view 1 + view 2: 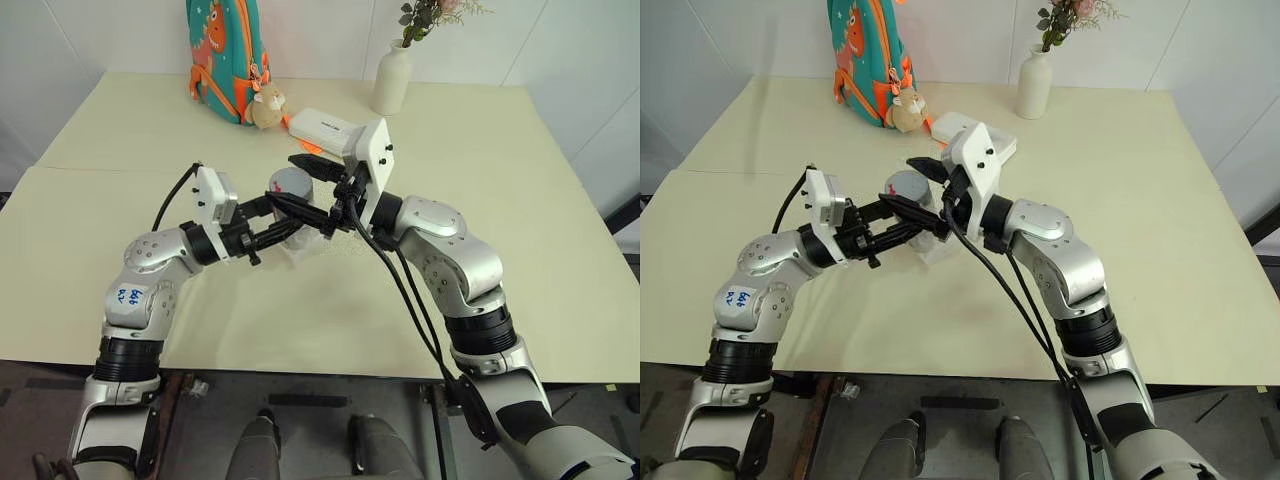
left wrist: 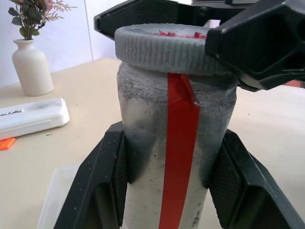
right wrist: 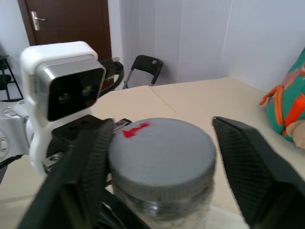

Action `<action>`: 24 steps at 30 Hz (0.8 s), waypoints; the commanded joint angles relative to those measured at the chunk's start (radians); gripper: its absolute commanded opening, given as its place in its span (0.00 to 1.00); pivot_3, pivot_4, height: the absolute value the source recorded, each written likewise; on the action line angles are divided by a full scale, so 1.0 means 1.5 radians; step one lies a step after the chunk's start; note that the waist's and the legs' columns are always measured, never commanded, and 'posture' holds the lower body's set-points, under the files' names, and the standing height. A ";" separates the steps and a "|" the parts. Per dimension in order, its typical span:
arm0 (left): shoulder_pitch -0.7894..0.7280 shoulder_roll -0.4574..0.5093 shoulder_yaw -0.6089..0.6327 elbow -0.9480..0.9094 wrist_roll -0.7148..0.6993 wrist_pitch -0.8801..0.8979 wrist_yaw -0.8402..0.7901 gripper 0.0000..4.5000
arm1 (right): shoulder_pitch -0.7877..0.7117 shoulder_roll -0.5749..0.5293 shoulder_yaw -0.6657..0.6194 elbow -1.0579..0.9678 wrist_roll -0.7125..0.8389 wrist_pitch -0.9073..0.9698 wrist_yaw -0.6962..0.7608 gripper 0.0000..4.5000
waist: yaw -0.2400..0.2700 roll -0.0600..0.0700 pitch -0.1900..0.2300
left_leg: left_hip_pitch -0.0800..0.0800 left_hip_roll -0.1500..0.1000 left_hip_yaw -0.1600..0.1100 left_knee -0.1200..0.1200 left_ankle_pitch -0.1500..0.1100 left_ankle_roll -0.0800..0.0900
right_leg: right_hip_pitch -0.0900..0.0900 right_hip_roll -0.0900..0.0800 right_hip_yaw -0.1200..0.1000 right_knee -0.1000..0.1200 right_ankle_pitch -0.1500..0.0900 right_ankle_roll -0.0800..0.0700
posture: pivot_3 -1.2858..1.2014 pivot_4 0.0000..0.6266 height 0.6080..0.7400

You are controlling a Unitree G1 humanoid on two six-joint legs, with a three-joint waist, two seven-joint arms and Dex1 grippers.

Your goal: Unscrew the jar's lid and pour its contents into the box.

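The jar (image 2: 143, 143) has a cloudy clear wall with a red strip down its side. It is held upright above the table by my left gripper (image 1: 288, 222), which is shut on its body. The grey ribbed lid (image 3: 159, 148), with a red mark on top, sits on the jar's mouth. My right gripper (image 3: 162, 143) comes in from the right with its fingers (image 2: 252, 43) open around the lid. The clear plastic box (image 2: 55, 198) lies on the table just below the jar. I cannot make out the contents through the jar's wall.
A white oblong case (image 1: 318, 124) lies right behind the grippers, with a small orange piece beside it. Further back stand a white vase (image 1: 392, 78) with flowers, a teal backpack (image 1: 225, 55) and a small plush toy (image 1: 266, 107).
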 commanded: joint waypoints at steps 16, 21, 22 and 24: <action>-0.089 0.017 -0.014 0.067 -0.038 0.034 -0.160 0.42 | -0.068 -0.076 -0.034 0.044 0.116 0.036 0.240 0.58 | -0.001 0.000 0.000 | 0.000 0.000 0.000 0.000 0.000 0.000 | 0.000 0.000 0.000 0.000 0.000 0.000 | 0.52 0.24 1.00; -0.107 0.026 -0.022 0.078 -0.059 0.068 -0.222 0.42 | -0.096 -0.074 -0.033 0.078 0.126 0.043 0.296 0.58 | -0.005 0.000 0.000 | 0.000 0.001 0.000 0.000 0.000 0.000 | 0.000 0.001 0.000 0.000 -0.001 0.000 | 0.52 0.24 1.00; -0.111 0.027 -0.026 0.082 -0.057 0.069 -0.231 0.42 | -0.100 -0.077 -0.029 0.082 0.124 0.043 0.308 0.58 | -0.005 0.000 0.000 | 0.000 0.001 0.000 0.000 0.000 0.000 | 0.000 0.001 0.000 0.000 -0.001 0.000 | 0.52 0.24 1.00; -0.116 0.025 -0.028 0.085 -0.054 0.070 -0.240 0.42 | -0.105 -0.079 -0.028 0.089 0.119 0.041 0.320 0.58 | -0.004 0.000 0.000 | 0.000 0.000 0.000 0.000 -0.001 -0.001 | 0.000 0.001 0.000 0.000 -0.001 0.001 | 0.52 0.24 1.00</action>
